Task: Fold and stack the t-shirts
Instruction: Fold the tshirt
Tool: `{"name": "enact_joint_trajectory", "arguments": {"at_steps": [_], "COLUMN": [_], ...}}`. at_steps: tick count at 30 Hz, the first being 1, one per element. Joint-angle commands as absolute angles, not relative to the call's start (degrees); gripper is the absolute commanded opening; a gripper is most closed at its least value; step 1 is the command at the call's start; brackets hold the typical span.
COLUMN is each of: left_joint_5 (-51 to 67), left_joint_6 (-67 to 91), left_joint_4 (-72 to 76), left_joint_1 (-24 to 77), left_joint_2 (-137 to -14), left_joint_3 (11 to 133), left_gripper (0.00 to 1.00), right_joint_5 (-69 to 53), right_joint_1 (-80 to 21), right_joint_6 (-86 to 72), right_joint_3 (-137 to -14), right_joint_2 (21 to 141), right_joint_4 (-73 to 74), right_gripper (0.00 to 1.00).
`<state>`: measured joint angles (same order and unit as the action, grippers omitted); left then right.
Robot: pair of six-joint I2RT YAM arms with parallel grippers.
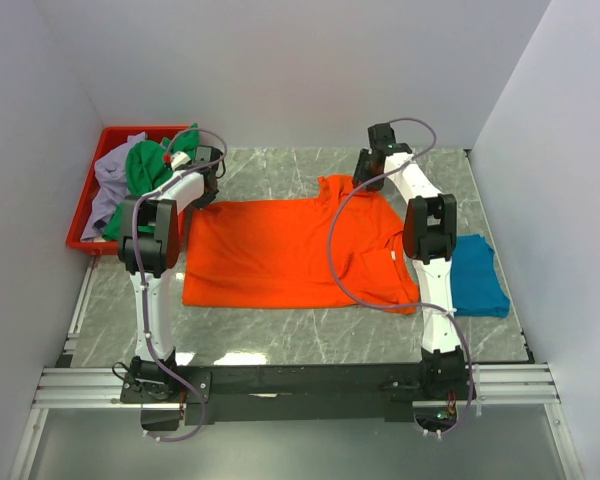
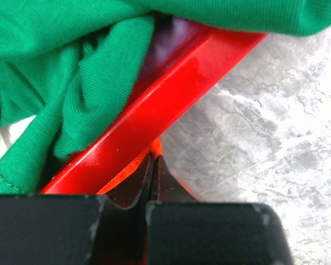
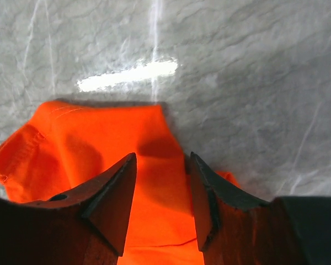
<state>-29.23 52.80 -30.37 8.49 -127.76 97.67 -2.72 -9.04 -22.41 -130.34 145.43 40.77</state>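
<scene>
**Four t-shirts, one of them spread out under both arms**

We see the orange t-shirt (image 1: 280, 255) lying flat across the middle of the marble table (image 1: 280, 335), its collar towards the right arm and one sleeve pointing to the far side. The teal t-shirt (image 1: 477, 275) lies folded near the right edge of the table, just beside the right arm. The green t-shirt (image 1: 148, 165) and the lavender t-shirt (image 1: 108, 185) sit bunched in the red tray (image 1: 83, 215) at the far left, the green one spilling over the tray's rim.

Our left gripper (image 2: 154, 157) sits at the far left corner of the orange t-shirt, right against the outer wall of the red tray. Its fingers are pressed together, with a sliver of orange cloth showing at their tips, so we read it as pinching that corner.

Our right gripper (image 3: 163, 157) hangs low over the far sleeve of the orange t-shirt. Its fingers stand apart with orange cloth showing between and below them, and they are not clamped on it.
</scene>
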Motion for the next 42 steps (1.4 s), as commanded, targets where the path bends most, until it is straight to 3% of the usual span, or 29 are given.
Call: {"name": "enact_joint_trajectory", "arguments": {"at_steps": [1, 7, 8, 9, 15, 26, 42], "left_joint_5": [-26.7, -26.7, -26.7, -26.7, -27.5, -28.4, -28.4], "left_joint_6": [52.6, 52.7, 52.8, 52.9, 53.1, 52.8, 51.6], "left_joint_4": [-31.0, -31.1, -31.0, -31.0, -31.2, -32.8, -34.7], "left_joint_1": [8.4, 8.4, 8.4, 8.4, 8.4, 8.4, 8.4], "left_joint_2": [-126.4, -126.5, -126.3, -126.2, -125.5, -123.8, -123.5], "left_joint_3": [96.6, 96.4, 96.2, 96.1, 95.6, 97.5, 102.8], "left_gripper": [0.01, 0.01, 0.01, 0.01, 0.01, 0.01, 0.01], "right_joint_5": [-2.1, -0.1, -0.1, 1.4, 4.8, 4.4, 3.7], "right_joint_1": [-10.5, -11.1, -11.1, -11.1, -10.7, -7.6, -5.9], "right_joint_6": [-21.1, -20.6, -20.7, -21.0, -22.3, -24.1, -24.5], "right_joint_3": [-128.0, -125.0, -125.1, -125.1, -122.4, -111.9, -105.6], "right_joint_2": [142.3, 140.9, 141.0, 140.8, 138.3, 127.7, 121.5], "right_joint_4": [42.5, 42.2, 42.4, 42.5, 38.9, 27.2, 25.3], "right_gripper": [0.49, 0.39, 0.35, 0.24, 0.00, 0.00, 0.00]}}
